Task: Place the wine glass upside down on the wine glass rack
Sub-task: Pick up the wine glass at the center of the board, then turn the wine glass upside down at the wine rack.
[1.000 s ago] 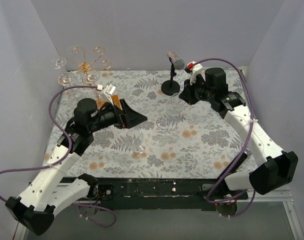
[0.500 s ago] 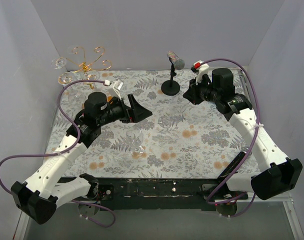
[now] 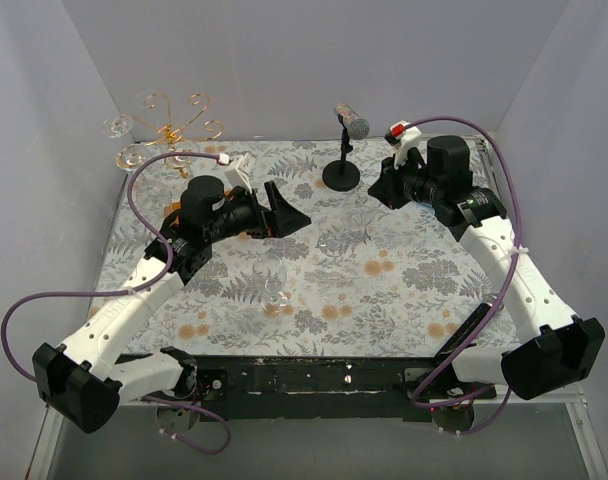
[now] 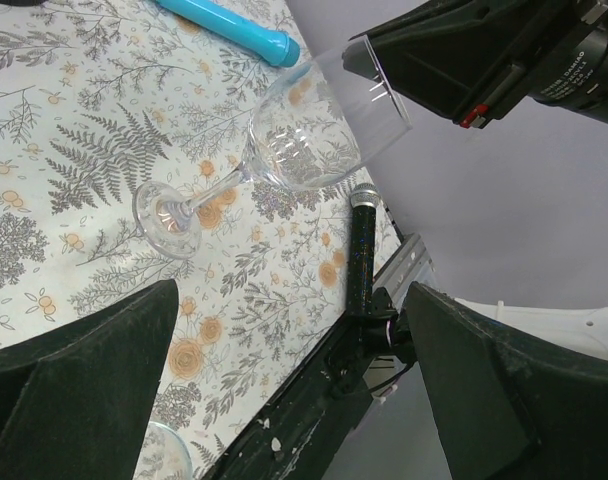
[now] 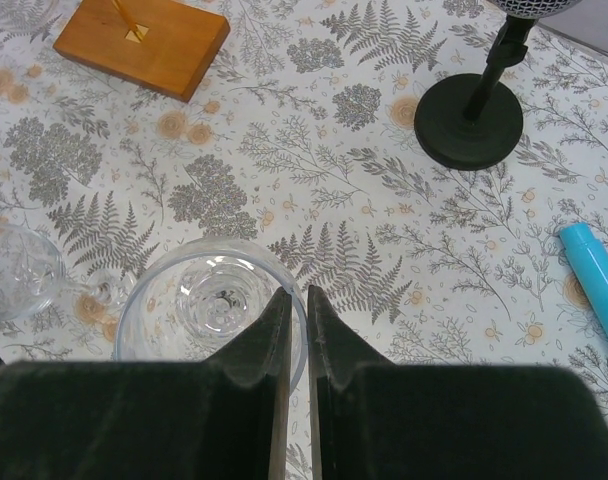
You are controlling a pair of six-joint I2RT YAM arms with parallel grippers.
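Progress: early, nothing placed yet. The wine glass rack (image 3: 170, 130) stands at the far left corner, well apart from both grippers. Clear shapes that look like glasses hang on its curls, too faint to be sure. Its wooden base (image 5: 144, 40) lies far ahead and left of the right jaws.

The wine glass (image 4: 304, 140) is gripped. The right gripper (image 5: 296, 296) has its jaws almost together, pinched on the rim, with the bowl hanging below them. The glass is tilted, foot low by the floral cloth; cannot tell if it touches.

The left gripper (image 4: 292, 300) has its jaws wide apart with nothing between them, facing the glass, which sits just ahead.

Left to do, as I judge it: lift, probably hand over or regrip, flip, carry to the rack, hook the foot.

A second glass (image 5: 14, 270) lies left of the right jaws.
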